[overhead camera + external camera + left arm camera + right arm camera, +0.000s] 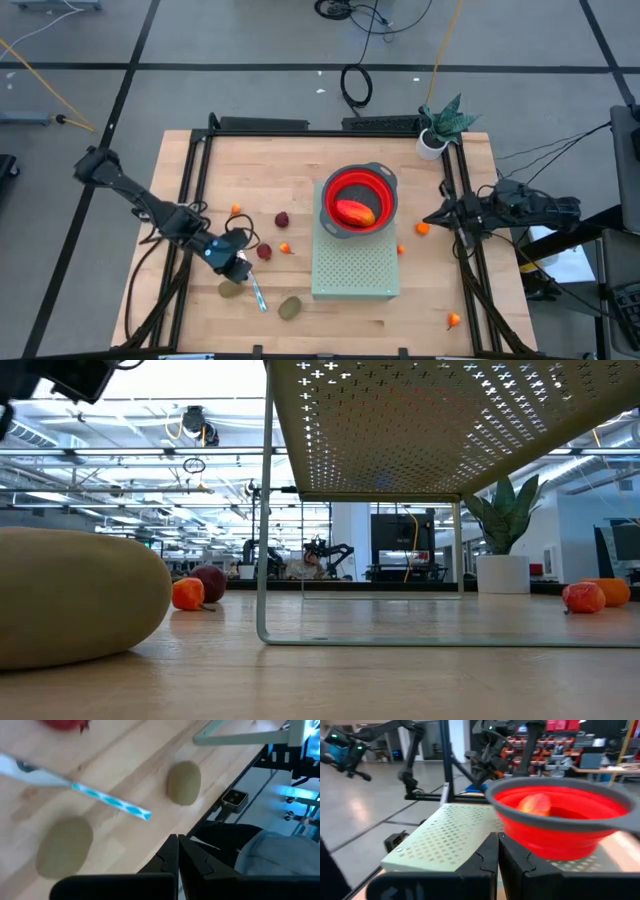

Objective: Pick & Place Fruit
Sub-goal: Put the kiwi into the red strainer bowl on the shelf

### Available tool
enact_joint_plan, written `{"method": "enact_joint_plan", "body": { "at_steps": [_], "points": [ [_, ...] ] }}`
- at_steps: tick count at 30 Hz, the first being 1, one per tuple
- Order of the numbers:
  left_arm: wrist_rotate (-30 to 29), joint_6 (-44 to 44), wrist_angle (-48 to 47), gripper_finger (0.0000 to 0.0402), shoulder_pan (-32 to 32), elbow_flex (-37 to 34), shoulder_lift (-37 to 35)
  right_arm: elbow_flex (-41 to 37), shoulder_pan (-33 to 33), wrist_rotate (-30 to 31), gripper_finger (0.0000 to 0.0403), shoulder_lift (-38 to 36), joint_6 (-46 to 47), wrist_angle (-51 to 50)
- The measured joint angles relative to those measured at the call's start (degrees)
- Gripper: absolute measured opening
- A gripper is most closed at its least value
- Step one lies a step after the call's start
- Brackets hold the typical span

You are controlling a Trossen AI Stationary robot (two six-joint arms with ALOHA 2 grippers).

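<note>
The elongated red-orange fruit [355,212] [535,804] lies inside the red bowl [378,187] [560,822], which stands on a pale green perforated stand [355,268]. Two brown-green ovals [231,289] [290,307] lie near the table's near edge, on either side of the blue-handled knife [257,295] [107,799]. Two dark red balls [283,219] [264,252] and several tiny orange balls [286,248] [422,228] [454,320] rest on the wood. My left gripper [237,262] [178,845] hovers shut above the knife and the ovals [184,782] [65,845]. My right gripper [430,218] [498,842] is shut, right of the bowl.
A potted plant [432,143] stands at the far right corner. Black frame rails [190,180] run along the table's left and right sides. In the low view one oval [70,595] is close on the left, with the stand's leg [262,510] beside it.
</note>
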Motion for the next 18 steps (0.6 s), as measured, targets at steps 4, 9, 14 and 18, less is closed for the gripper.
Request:
{"method": "enact_joint_plan", "body": {
  "at_steps": [4,9,14,18],
  "points": [
    [0.00,-4.60,-1.02,0.0001,-2.20,0.00,0.07,-2.58,0.00,-0.05,0.0000,-0.02,0.52,2.80],
    [0.04,-8.28,-1.73,0.0001,-4.84,0.00,0.07,-5.19,0.00,0.16,0.0000,-0.02,0.49,5.21],
    [0.85,-11.59,-4.52,0.0000,-6.94,0.00,0.07,-7.12,0.00,3.94,0.0000,-0.02,0.06,5.75],
    [2.90,-13.65,-7.01,0.0001,-8.47,0.00,0.05,-7.69,0.00,9.14,0.0000,-0.02,-0.14,5.65]
  ]
}}
